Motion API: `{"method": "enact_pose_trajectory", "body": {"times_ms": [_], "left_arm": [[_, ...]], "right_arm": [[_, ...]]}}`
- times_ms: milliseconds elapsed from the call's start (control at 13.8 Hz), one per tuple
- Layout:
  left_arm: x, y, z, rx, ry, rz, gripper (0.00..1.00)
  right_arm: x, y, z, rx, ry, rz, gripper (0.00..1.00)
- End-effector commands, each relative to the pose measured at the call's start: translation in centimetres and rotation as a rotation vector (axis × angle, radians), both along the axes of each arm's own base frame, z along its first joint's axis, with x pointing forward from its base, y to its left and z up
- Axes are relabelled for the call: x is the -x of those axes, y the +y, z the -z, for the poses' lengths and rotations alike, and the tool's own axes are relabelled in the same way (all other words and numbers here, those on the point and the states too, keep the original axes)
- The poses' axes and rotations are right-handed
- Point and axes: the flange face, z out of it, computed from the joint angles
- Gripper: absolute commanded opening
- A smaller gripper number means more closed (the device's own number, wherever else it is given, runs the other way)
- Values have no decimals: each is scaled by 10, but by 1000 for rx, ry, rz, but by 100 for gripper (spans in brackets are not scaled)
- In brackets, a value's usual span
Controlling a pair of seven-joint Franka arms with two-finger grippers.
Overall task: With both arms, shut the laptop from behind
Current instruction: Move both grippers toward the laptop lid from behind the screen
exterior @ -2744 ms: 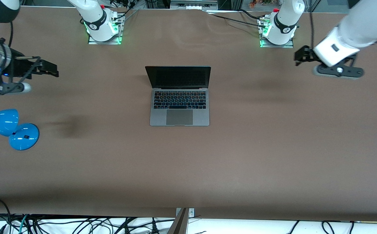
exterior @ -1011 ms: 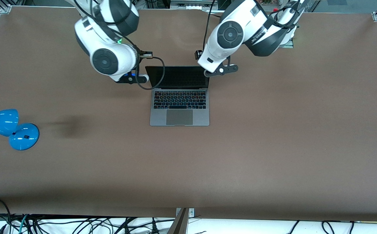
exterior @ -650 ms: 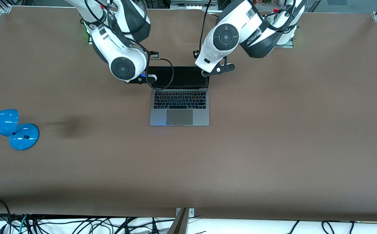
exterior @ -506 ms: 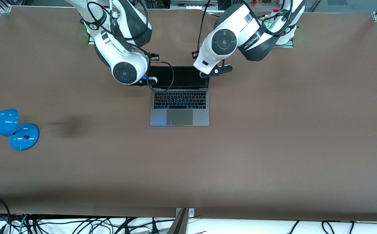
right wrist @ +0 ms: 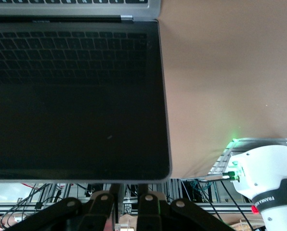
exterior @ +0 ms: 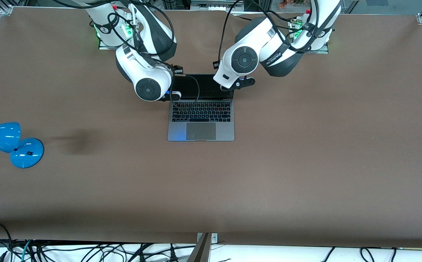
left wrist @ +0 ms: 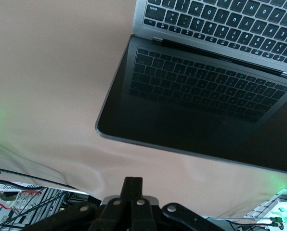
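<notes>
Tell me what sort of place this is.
Most likely a robotics lab or test bench. Two white arms are bolted to a wide brown table with a lone laptop between them, loose cables trail along the table's edge, and metal framing shows past it.

I can make out only a little lettering. The black band on the right arm's base [right wrist: 273, 195] carries white capitals starting "FRANKA". On the left arm [exterior: 269, 58] there is a small white word that I cannot read. The laptop [left wrist: 215, 24] keys show single letters, among them D, F, G and H.
</notes>
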Motion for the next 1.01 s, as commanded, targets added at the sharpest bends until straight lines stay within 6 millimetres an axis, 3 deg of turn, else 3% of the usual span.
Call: {"method": "enact_pose_trajectory", "body": {"times_ms": [0,506,722,939], "left_arm": [[-3,-1,4,11,-6,13,0],[-32,10,27,26,-50,2,0],[-65,20,36,27,-77,-25,0],[-79,19,43,29,-89,-24,0]], "right_arm": [[-4,3,-5,-13,-37,16,19],[-18,0,-8,-24,-100,27,21],[-31,-3,-13,-40,-142,53,21],[-42,-8,-16,-56,-178,68,21]]}}
